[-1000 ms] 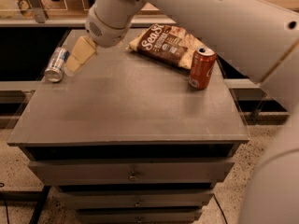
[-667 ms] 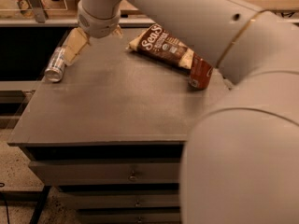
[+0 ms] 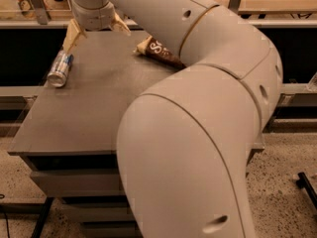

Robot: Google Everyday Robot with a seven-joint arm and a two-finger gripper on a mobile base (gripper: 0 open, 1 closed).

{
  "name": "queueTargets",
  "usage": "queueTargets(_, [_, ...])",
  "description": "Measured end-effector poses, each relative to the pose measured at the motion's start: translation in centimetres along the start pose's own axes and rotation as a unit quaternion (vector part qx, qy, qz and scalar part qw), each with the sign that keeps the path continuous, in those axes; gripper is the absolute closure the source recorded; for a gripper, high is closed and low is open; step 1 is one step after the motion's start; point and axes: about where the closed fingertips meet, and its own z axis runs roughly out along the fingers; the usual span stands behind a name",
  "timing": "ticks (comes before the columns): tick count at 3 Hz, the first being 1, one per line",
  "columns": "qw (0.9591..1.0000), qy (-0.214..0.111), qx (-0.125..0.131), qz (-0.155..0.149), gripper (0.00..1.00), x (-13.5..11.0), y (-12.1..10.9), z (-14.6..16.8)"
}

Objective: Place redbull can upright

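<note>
My cream two-finger tool has shifted toward the back left of the grey bench. It hangs released, fingers spread wide, and one fingertip is just above the slim silver-and-blue redbull can. That can hasn't budged: it lies on its side near the left edge. The white arm has swung nearer and now covers the right side, leaving the brown snack bag half visible.
</note>
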Motion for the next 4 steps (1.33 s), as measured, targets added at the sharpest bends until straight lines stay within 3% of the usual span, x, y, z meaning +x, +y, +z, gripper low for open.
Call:
queueTargets(1, [1.0, 0.002, 0.001, -0.001, 0.0, 0.0, 0.3, 0.4])
queueTargets(2, [0.9997, 0.006, 0.009, 0.021, 0.0, -0.8, 2.1, 1.1])
queueTargets(3, [0.9955, 0.019, 0.035, 0.086, 0.0, -2.0, 4.6, 2.8])
queueTargets(4, [0.9917, 0.018, 0.036, 0.122, 0.0, -2.1, 4.9, 3.1])
